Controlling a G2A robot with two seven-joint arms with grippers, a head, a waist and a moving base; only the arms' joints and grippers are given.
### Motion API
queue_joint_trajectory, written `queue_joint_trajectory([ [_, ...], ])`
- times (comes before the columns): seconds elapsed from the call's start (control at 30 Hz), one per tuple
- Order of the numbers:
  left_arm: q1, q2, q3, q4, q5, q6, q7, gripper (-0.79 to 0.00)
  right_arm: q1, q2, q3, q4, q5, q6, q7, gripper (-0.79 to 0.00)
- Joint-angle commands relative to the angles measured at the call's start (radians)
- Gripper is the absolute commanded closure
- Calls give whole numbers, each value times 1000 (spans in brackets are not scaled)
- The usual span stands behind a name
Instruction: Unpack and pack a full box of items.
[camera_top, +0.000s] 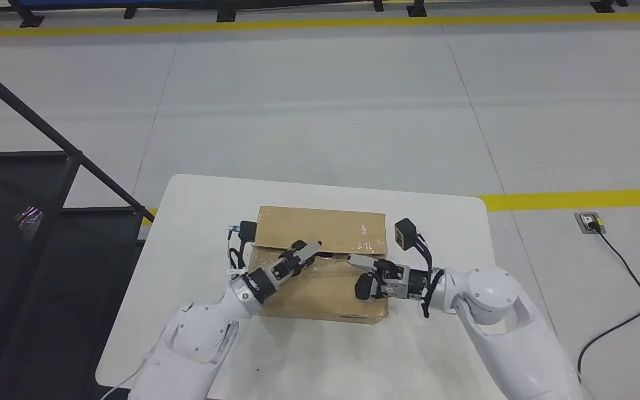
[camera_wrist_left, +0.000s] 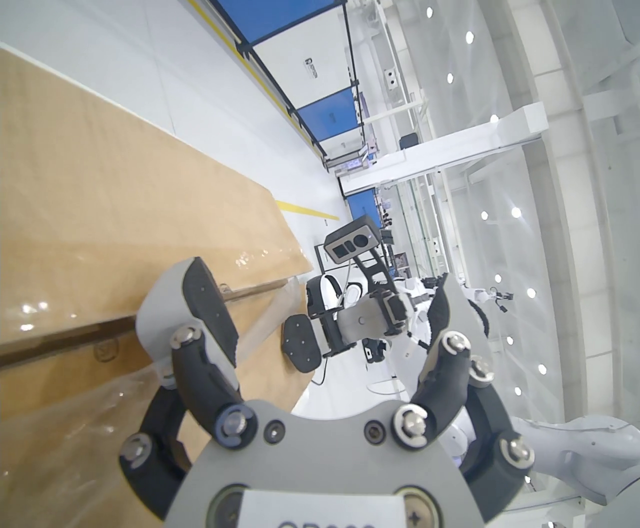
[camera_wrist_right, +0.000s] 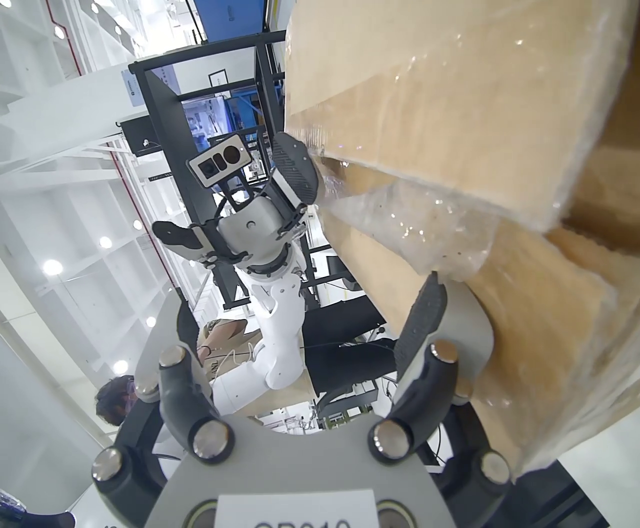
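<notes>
Left pincer (camera_wrist_left: 322, 295) spread wide, right pincer (camera_wrist_right: 305, 305) likewise, one finger each against taped box (camera_top: 320, 228) top.

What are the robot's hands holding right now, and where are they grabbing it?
Nothing. The left gripper and the right gripper are both open, with nothing between their fingers. Each has one finger by the taped seam of the cardboard box.

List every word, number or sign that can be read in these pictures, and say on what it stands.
None reads whole.
Left-wrist label on the left gripper: cut off at the edge.
Right-wrist label on the right gripper: cut off too.
Wall sign: too small.
Cardboard box: no readable print.
</notes>
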Motion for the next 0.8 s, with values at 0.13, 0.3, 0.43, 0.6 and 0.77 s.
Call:
queue_joint_trajectory([
  [0.13,-14,-3,21,14,4,-8,-13,-785,19,-2,-18,10,-3,17,-8,-785],
  [0.3,-2,0,16,-6,-7,-14,-36,-785,34,-3,-33,24,-1,22,-8,-785],
  [0.43,1,2,0,-17,1,-16,-14,-785,39,-3,-38,29,1,17,-6,-785],
  [0.6,-6,2,-21,-14,-17,-9,10,-785,36,-1,-38,24,2,14,-9,-785],
  [0.77,-14,4,-7,4,15,2,-20,-785,36,1,-38,25,4,15,-10,-785],
])
